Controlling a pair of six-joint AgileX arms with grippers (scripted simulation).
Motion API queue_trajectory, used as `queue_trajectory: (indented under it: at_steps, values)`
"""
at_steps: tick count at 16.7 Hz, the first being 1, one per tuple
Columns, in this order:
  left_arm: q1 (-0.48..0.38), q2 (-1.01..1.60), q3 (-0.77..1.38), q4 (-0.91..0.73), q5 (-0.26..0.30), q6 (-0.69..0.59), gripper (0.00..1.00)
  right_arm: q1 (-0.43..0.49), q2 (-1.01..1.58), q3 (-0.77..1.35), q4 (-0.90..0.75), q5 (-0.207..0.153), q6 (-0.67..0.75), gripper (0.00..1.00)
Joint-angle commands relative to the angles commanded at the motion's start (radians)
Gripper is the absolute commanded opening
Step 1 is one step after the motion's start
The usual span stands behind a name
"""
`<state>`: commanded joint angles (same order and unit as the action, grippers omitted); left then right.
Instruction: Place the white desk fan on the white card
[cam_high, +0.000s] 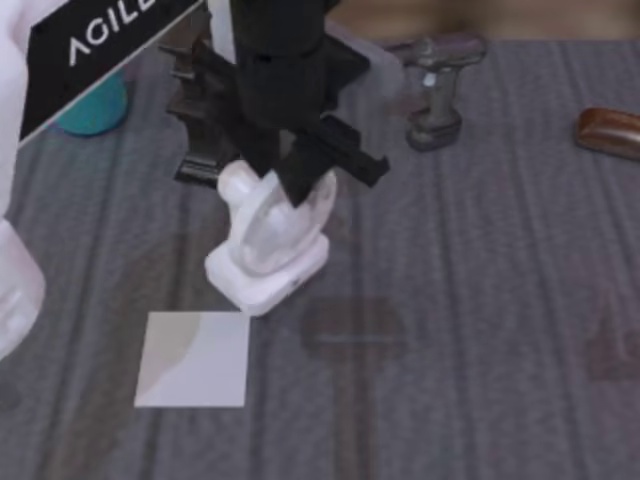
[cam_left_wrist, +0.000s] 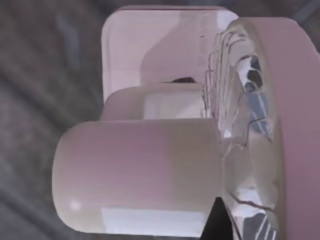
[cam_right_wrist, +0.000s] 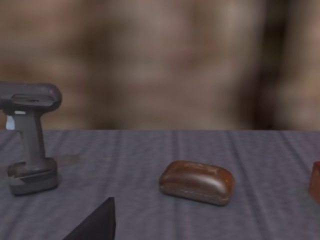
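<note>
Above the worktop's left half: left tool (cam_high: 300, 185) clamped on the fan (cam_high: 268, 240).
Fan's base sat just beyond the card's (cam_high: 193, 358) far right corner; card lay nearer and leftward. Right arm parked, its tool's state untellable.

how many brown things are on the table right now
2, possibly. A glossy brown loaf-shaped block lies near the top view's right edge, right of the grey cordless drill. The right wrist view shows that block plus a reddish-brown sliver at the frame's edge, mostly cut off.
</note>
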<state>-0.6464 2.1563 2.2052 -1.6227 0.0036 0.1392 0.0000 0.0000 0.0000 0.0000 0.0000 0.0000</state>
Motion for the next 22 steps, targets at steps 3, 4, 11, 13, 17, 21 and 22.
queue_trajectory:
  at_steps: [3,4,11,13,17,21,22]
  values:
    - [0.035,-0.156,-0.221,0.081,0.001,0.310,0.00,0.000,0.000,0.000,0.000,0.000,0.000,1.00]
    - [0.047,-0.209,-0.298,0.108,0.002,0.412,0.00,0.000,0.000,0.000,0.000,0.000,0.000,1.00]
    - [0.111,-0.476,-0.712,0.237,0.004,0.862,0.00,0.000,0.000,0.000,0.000,0.000,0.000,1.00]
    - [0.117,-0.499,-0.745,0.247,0.004,0.895,0.00,0.000,0.000,0.000,0.000,0.000,0.000,1.00]
    - [0.112,-0.497,-0.744,0.245,0.003,0.896,0.00,0.000,0.000,0.000,0.000,0.000,0.000,1.00]
    - [0.119,-0.497,-0.792,0.303,0.000,0.898,0.00,0.000,0.000,0.000,0.000,0.000,0.000,1.00]
    - [0.121,-0.495,-0.813,0.327,0.000,0.899,0.00,0.000,0.000,0.000,0.000,0.000,0.000,1.00]
